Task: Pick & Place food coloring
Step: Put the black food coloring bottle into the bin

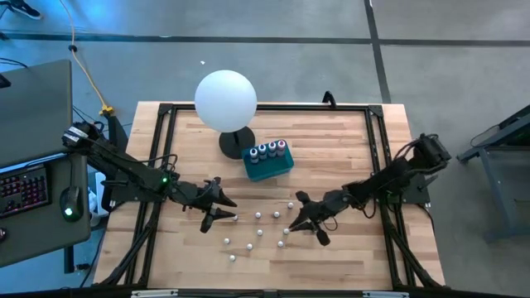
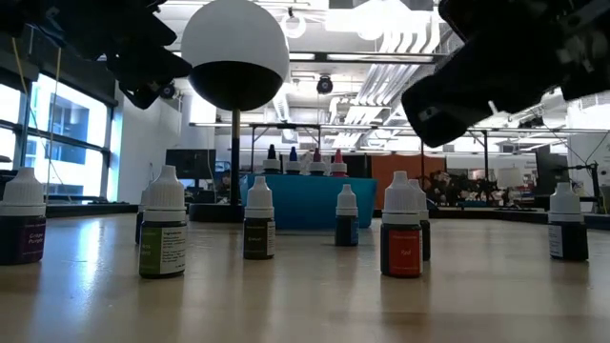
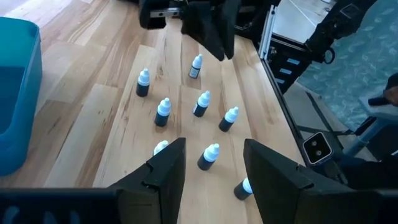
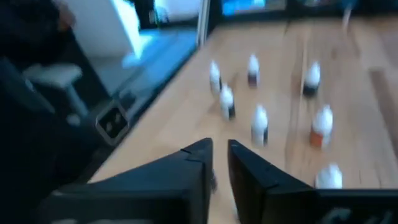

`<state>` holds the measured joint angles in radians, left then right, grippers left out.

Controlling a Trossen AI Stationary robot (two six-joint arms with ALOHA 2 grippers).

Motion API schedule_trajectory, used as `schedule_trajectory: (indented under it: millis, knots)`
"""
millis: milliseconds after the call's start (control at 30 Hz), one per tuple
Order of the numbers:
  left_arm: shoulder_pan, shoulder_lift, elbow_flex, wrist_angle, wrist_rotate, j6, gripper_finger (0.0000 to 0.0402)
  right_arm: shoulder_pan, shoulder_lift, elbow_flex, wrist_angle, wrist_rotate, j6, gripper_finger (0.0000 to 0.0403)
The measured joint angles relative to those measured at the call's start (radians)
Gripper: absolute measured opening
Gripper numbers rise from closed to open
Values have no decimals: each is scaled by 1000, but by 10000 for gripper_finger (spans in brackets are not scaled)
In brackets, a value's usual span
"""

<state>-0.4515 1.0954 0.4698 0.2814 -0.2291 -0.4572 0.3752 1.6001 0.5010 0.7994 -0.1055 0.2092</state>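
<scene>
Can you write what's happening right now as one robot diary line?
left end effector: open, waiting | right end effector: nearly closed, empty | bottles: loose on table | tray: four bottles inside

The worktop is pale wood with visible grain and a soft sheen. The food coloring bottles look like smooth plastic with paper labels. The teal tray looks like matt plastic.
</scene>
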Motion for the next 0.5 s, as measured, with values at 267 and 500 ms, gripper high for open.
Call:
schedule_trajectory:
  millis: [267, 500]
  knots:
    - [0, 0, 0, 0, 15, -3, 161, 74, -244, 256, -951, 138, 25, 126]
    - [0, 0, 0, 5, 15, -19, 161, 137, -99, 396, -1182, 144, 80, 179]
